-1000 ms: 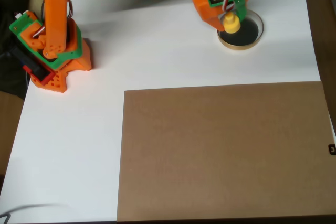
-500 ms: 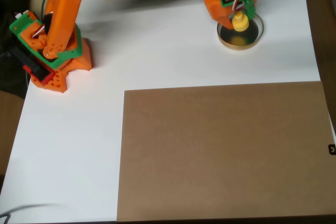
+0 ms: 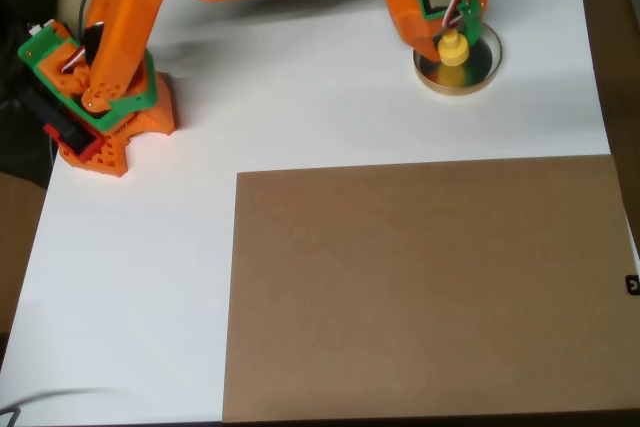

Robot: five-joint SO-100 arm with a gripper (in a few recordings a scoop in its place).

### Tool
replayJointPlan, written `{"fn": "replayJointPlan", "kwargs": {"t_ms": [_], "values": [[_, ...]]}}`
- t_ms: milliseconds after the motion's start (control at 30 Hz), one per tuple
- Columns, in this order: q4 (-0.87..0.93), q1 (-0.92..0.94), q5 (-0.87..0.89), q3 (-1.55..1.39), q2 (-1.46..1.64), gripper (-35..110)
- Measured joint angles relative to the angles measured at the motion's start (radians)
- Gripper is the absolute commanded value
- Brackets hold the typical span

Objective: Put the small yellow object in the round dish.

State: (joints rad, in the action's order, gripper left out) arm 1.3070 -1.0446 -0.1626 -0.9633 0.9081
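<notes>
The small yellow object (image 3: 453,48) is upright, knob up, over the inner part of the round dish (image 3: 483,71), which has a glossy dark inside and a thin tan rim, at the table's far right. My orange and green gripper (image 3: 455,37) reaches in from the upper left and is shut on the small yellow object. The gripper body hides the dish's upper left edge. Whether the object touches the dish floor cannot be told from above.
The arm's orange and green base (image 3: 95,97) stands at the left on the white table (image 3: 300,107). A large brown board (image 3: 425,287) covers the near right part of the table.
The gripper lowered the yellow object and moved it slightly, keeping it over the dish. The arm has stretched out to the right.
</notes>
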Motion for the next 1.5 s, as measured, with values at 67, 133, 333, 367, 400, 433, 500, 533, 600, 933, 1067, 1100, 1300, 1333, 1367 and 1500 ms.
{"fn": "replayJointPlan", "kwargs": {"t_ms": [67, 133, 333, 367, 400, 433, 500, 533, 600, 933, 1067, 1100, 1300, 1333, 1367, 1500], "values": [[0.014, -0.014, -0.008, 0.0, 0.0, 18], [0.017, -0.017, -0.008, 0.0, 0.0, 22], [0.02, -0.009, -0.017, 0.0, 0.0, 26], [0.026, -0.008, -0.023, 0.0, 0.0, 26], [0.035, -0.005, -0.029, 0.0, 0.0, 27], [0.043, 0.0, -0.049, 0.0, 0.0, 27], [0.06, 0.017, -0.081, 0.0, 0.002, 28], [0.064, 0.026, -0.103, -0.003, 0.009, 28], [0.067, 0.044, -0.147, -0.029, 0.044, 27], [0.074, 0.126, -0.368, -0.38, 0.403, 26], [0.049, 0.196, -0.451, -0.597, 0.575, 25], [0.046, 0.219, -0.471, -0.646, 0.614, 25], [0.015, 0.391, -0.56, -0.893, 0.853, 25], [0.011, 0.42, -0.571, -0.925, 0.888, 24], [0.009, 0.446, -0.577, -0.95, 0.92, 24], [-0.012, 0.543, -0.578, -1.028, 1.026, 23]]}}
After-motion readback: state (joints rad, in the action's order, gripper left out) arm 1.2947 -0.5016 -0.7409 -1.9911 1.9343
